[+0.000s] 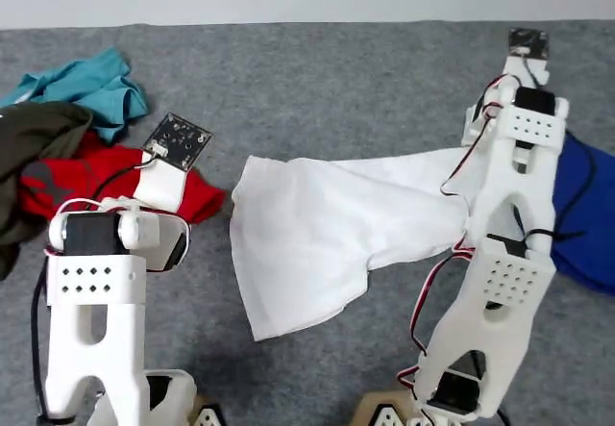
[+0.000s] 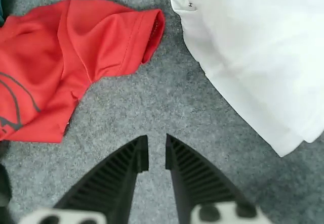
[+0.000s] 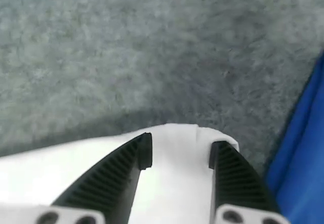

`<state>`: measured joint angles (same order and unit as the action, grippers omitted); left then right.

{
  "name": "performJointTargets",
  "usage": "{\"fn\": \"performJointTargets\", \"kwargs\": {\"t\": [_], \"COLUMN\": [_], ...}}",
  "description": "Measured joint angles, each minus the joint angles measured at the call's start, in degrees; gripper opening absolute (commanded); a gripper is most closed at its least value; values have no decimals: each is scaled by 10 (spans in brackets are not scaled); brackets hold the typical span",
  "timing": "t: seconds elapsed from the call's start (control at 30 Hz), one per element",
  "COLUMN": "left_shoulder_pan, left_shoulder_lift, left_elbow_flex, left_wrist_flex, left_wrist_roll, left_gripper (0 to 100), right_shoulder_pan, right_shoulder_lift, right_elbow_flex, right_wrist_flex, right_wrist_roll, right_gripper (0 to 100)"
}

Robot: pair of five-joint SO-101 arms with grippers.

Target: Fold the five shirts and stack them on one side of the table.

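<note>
Early in the job, by the look of it: spreading out the first of five, with no folded stack anywhere yet. Right claw part open over one edge of the white shirt (image 1: 307,224), nothing gripped, cloth lying beneath the two fingers. Judged not clamped, going by the gap between the fingers in the right wrist view. From there, trailing away rumpled across the grey counter (image 1: 317,80), far edge close to the left claw (image 2: 157,153). Left claw all but together, a thin slit between the fingers, nothing gripped. Hanging over bare counter, red shirt (image 2: 61,62) off one side and white edge off the other, touching neither. Blue shirt (image 1: 586,205) just beside the right claw. Teal shirt (image 1: 91,89) and dark shirt (image 1: 34,147) heaped beyond the red one, well apart from both claws.

Next, probably: drag flat and square before any fold. Likely need of the left claw on the near edge, to pin it against the pull. Some risk of slipping if the grip takes in only a little cloth.

Hard to make out: collar, sleeves, front or back of the white shirt. Blue and dark shirts cut off at the frame edges, blue and red partly under the arms. No telling whether the blue one is folded.
</note>
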<state>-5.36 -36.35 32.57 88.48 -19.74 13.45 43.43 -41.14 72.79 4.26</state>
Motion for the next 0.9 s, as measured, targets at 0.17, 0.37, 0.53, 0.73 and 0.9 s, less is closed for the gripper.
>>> {"fn": "performJointTargets", "kwargs": {"t": [0.17, 0.37, 0.53, 0.73, 0.9], "left_shoulder_pan": [0, 0, 6, 91, 115], "left_shoulder_lift": [0, 0, 0, 0, 59], "left_elbow_flex": [0, 0, 0, 0, -10], "left_wrist_flex": [0, 7, 11, -39, -78], "left_wrist_roll": [0, 0, 0, 23, 59], "left_gripper": [69, 69, 69, 70, 70], "right_shoulder_pan": [-8, 3, 24, 11, -35], "right_shoulder_lift": [11, 23, 23, 11, -30], "right_elbow_flex": [-1, -1, -1, -1, -1], "right_wrist_flex": [34, 91, 136, 184, 246], "right_wrist_roll": [1, 30, 35, 35, 35], "right_gripper": [179, 190, 188, 187, 187]}}
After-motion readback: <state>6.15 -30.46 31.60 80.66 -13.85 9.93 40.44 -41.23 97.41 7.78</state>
